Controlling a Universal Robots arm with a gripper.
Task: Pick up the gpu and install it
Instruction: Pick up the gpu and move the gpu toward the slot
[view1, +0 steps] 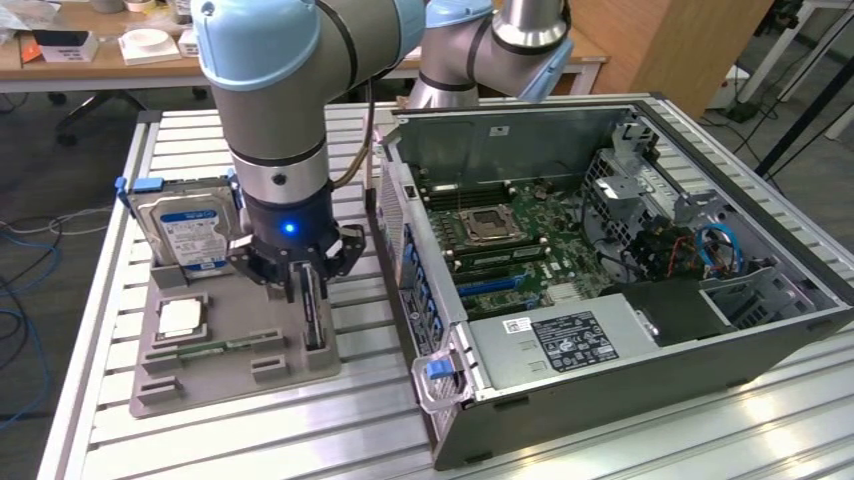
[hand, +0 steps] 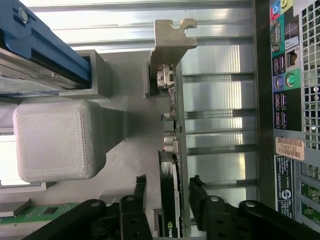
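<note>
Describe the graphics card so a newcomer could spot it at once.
Find the open computer case, then the grey tray beside it on the exterior view's left. The graphics card stands on edge in the tray's slot nearest the case, between the arm's fingers. Unlike the boxy hard drive, it is a thin board with a silver end bracket.

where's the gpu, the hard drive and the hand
gpu (hand: 171, 122), wrist view, on the edge facing the camera
hard drive (view1: 187, 235), exterior view, on its blue-white label
hand (view1: 310, 285), exterior view, midway between its fingertips
</note>
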